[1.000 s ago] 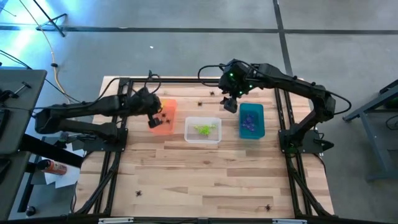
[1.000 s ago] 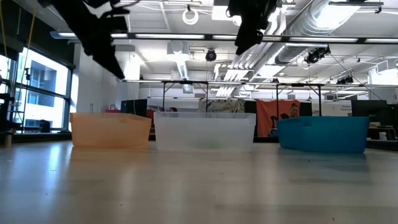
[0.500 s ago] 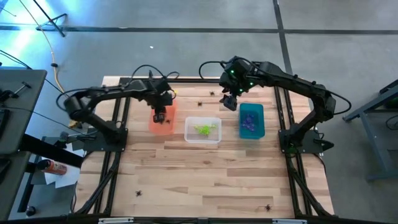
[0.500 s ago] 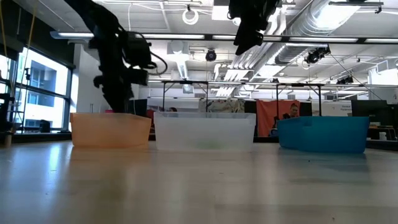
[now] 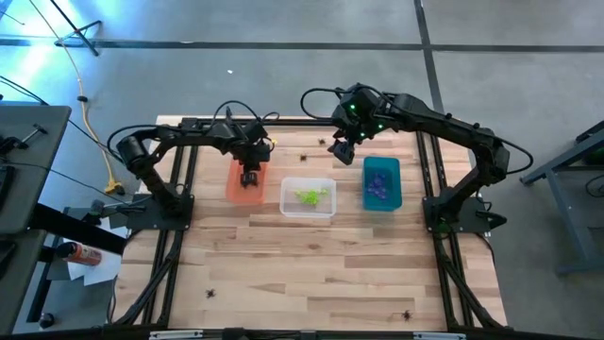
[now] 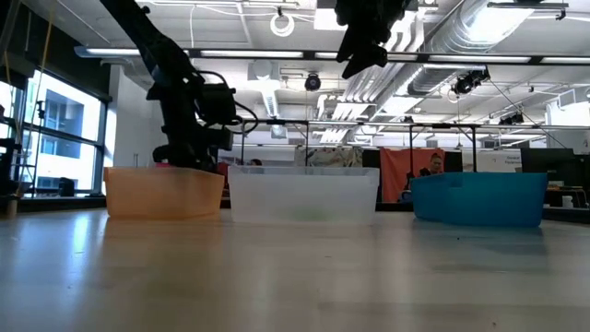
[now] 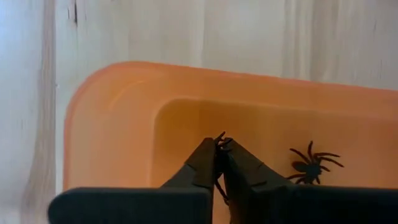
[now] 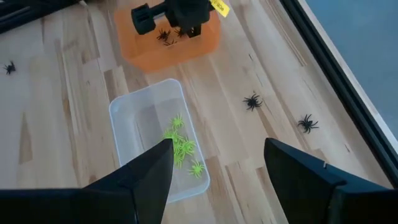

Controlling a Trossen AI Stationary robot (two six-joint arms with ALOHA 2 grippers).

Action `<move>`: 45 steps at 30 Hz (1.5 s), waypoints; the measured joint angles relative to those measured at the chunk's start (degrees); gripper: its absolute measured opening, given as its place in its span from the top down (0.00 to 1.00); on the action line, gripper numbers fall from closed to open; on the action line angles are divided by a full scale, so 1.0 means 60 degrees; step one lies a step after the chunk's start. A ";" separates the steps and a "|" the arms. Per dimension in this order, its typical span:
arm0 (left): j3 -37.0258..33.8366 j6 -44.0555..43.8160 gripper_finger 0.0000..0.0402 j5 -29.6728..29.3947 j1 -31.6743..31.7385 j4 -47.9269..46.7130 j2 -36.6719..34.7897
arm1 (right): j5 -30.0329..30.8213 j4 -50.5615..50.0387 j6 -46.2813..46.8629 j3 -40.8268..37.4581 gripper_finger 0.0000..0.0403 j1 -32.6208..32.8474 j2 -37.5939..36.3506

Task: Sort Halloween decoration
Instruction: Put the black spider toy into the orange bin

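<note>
The left gripper [image 5: 249, 176] is hanging down inside the orange bin [image 5: 236, 186], its fingers [image 7: 205, 163] pressed together on a small black spider [image 7: 220, 142] whose legs are poking out at the tips. A second black spider [image 7: 312, 163] is lying on the bin floor just beside those tips, apart from them. In the low view the left arm is dropping behind the bin's near wall, so the gripper's end is hidden there.

The right gripper [image 5: 341, 149] is hovering above the table's far side, between the clear bin [image 5: 286, 201] and the teal bin [image 5: 394, 194] but behind both — its jaws are standing wide apart with nothing between them. Lime green spiders [image 8: 182, 149] are sitting clustered in the clear bin, and purple spiders [image 5: 379, 186] are lying in the teal bin.

More black spiders are scattered on the bare wood: two [image 8: 252, 101] are lying near each other on the table's far side beyond the clear bin, and one [image 5: 209, 293] is resting near the front left — another [image 5: 408, 314] is lying near the front right. The three bins are standing in a row across the wooden table [image 5: 311, 260].
</note>
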 joint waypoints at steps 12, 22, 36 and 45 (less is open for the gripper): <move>0.0505 -0.0241 0.70 -0.0076 -0.0024 -0.1079 -0.0026 | 0.0026 0.0010 -0.0295 0.0000 0.38 0.0000 0.0000; 0.2544 -0.0741 0.42 -0.0026 0.0083 -0.3859 -0.0076 | 0.0028 -0.0242 -0.0919 -0.0004 0.38 -0.0029 -0.0316; 0.1116 -0.6243 0.46 0.0341 -0.3315 -0.3715 -0.5694 | -0.0005 0.0113 0.0094 -0.1760 0.38 0.1408 -0.3011; 0.0796 -1.0640 0.47 -0.1078 -0.9440 -0.4265 -0.6244 | 0.0177 0.3623 0.2833 -0.5100 0.38 0.3017 -0.4133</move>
